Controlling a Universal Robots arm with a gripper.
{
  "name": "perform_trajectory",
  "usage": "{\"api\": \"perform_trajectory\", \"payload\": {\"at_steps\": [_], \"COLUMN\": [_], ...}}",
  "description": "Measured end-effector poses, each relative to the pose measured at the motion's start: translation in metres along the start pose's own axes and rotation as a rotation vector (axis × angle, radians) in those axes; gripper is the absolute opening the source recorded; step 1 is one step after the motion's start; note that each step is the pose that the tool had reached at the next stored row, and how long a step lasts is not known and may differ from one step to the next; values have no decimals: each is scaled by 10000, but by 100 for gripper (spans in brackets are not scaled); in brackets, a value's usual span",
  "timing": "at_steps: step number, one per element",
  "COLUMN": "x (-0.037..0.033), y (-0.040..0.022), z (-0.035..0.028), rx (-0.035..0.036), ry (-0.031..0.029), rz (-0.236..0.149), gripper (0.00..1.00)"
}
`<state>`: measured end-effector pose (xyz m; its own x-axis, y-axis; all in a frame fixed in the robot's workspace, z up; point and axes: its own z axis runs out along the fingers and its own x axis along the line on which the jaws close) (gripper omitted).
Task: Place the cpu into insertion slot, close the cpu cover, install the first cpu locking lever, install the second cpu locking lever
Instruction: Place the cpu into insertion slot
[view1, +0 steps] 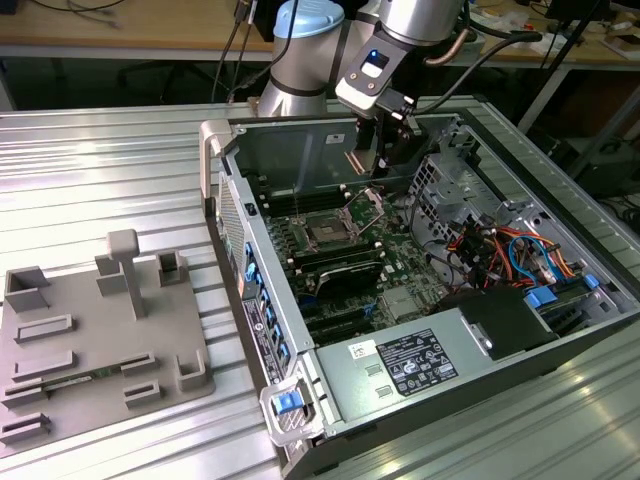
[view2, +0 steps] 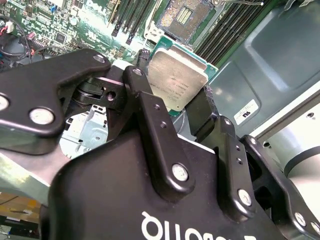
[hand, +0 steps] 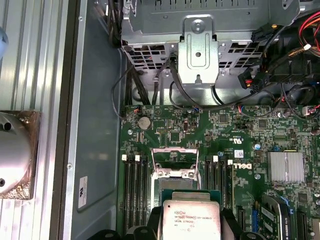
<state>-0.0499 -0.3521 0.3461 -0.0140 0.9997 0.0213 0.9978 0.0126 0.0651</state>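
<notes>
Nearest, in the second wrist view, we see the gripper (view2: 170, 89) clamped on the cpu (view2: 176, 79), with black fingers (view2: 145, 107) pressing two opposite edges and the silver face turned to the camera. Just beyond the chip lies the insertion slot (view2: 182, 17), uncovered, with the cpu cover (hand: 174, 161) tipped up. In the exterior view, the gripper hangs at upper middle, above the slot inside the computer case (view1: 330, 390).

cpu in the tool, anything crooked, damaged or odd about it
Nothing stands out. The cpu is gripped by two opposite edges in the tool, and its metal face shows no visible dents or scratches. The slot beyond it lies open, and the cover is raised.
</notes>
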Motion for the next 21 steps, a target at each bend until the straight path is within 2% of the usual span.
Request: {"api": "perform_trajectory", "payload": {"at_steps": [1,5,6,13,15,19,21], "x": [0,3,16,98,109,115,118], "y": [0,-8,-16,-185,-209,-217,-222], "z": [1,89,146,294,341,422,500], "rx": [1,0,1,0,0,0,0], "ry": [0,1,-1,1,2,1,2], "rz": [0,-3,-4,-11,-12,-14,-15], "gripper": [55,55,55,55,55,55,55]}}
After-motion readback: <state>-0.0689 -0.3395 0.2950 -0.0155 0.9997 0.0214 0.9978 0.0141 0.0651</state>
